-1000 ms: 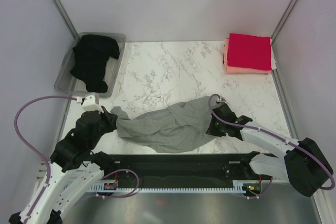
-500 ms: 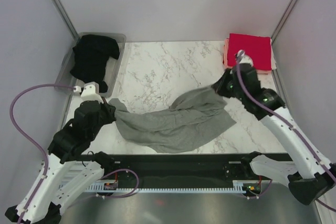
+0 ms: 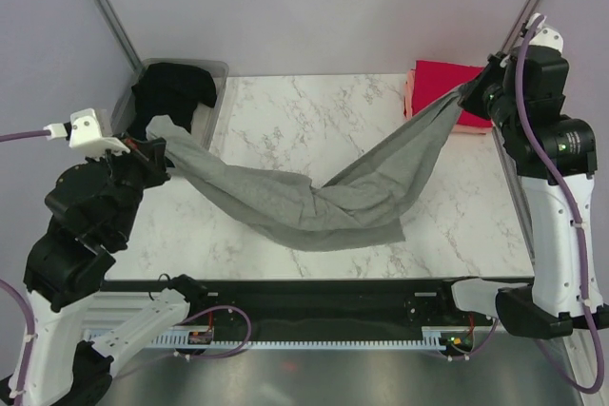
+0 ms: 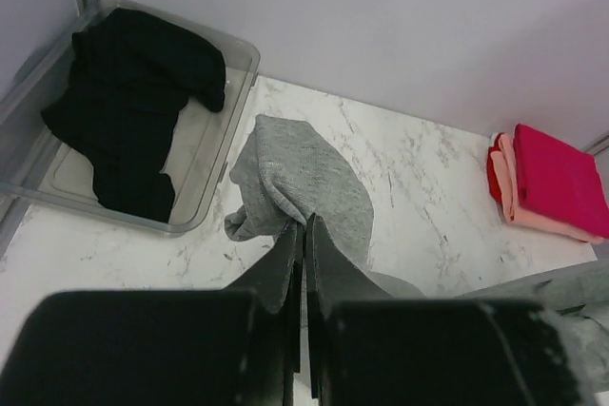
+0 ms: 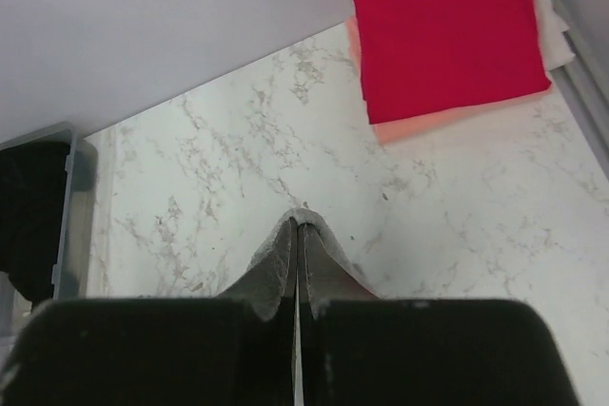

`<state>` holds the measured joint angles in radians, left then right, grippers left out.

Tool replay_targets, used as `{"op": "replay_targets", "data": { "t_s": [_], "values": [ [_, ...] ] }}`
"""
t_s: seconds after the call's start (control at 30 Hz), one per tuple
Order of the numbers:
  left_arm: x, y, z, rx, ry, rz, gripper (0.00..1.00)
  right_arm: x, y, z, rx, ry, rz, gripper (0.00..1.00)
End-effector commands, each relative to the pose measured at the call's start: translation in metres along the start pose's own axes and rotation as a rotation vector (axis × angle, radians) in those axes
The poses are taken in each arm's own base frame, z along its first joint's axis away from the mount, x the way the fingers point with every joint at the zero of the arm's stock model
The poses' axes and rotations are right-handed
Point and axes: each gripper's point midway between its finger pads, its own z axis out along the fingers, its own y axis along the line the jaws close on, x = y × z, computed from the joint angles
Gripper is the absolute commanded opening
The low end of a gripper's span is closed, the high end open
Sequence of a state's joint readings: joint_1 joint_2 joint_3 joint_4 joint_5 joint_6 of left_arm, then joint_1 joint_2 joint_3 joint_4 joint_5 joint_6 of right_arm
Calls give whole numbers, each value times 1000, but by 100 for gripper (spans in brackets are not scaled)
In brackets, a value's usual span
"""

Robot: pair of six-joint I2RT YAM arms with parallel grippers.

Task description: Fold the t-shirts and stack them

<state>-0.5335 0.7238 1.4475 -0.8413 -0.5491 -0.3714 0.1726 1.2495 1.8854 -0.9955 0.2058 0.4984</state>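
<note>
Grey tee (image 3: pixel 314 206) hangs stretched between both arms, its middle sagging onto the table (image 3: pixel 314 106) in a bunched fold near the front edge, though on the marble. My left gripper (image 3: pixel 152 145) is pinched tight on one end, raised high near the front of the bin (image 3: pixel 217 92); a loose flap of cloth sticks out past the fingertips (clear in the left wrist view). My right gripper (image 3: pixel 473 94) is clamped on the other end, held high near the folded stack, red tee (image 3: pixel 447 78) on top of the pink tee (image 3: pixel 411 106). The stack sits in the far right corner against the frame post. A black tee (image 3: pixel 171 106) lies heaped in the bin at the far left. Between bin and stack, behind the grey cloth, I see bare marble.
</note>
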Motion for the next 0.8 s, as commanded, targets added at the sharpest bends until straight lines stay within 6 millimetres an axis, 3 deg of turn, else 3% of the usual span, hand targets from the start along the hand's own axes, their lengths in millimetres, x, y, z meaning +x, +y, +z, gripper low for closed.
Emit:
{"op": "replay_targets", "data": {
  "t_s": [0.0,0.2,0.37,0.47,0.5,0.57,0.63,0.67,0.7,0.73,0.77],
  "values": [
    [-32,7,-9,-28,-93,9,2,-27,-24,-26,100,-89,-34,0],
    [-75,34,-43,-85,-259,-72,2,-44,-59,-44,287,-149,-78,0],
    [-119,47,-75,-84,-421,-109,2,-58,-62,-61,300,-191,-61,0],
    [-148,45,-92,-39,-519,-142,2,-85,-52,-86,256,-276,-12,0],
    [-158,43,-104,4,-562,-150,2,-100,-50,-103,243,-337,14,0],
    [-183,39,-123,63,-680,-164,2,-116,-62,-129,295,-433,59,0],
    [-202,49,-146,69,-784,-187,2,-128,-73,-150,336,-516,95,0],
    [-207,47,-152,92,-808,-192,2,-132,-85,-176,366,-584,135,0],
    [-212,45,-157,112,-833,-163,2,-126,-90,-171,387,-577,124,0],
    [-216,39,-161,146,-850,-149,2,-134,-87,-176,359,-631,149,0],
    [-219,23,-165,234,-868,-119,2,-131,-88,-186,331,-653,157,0]
  ]
}}
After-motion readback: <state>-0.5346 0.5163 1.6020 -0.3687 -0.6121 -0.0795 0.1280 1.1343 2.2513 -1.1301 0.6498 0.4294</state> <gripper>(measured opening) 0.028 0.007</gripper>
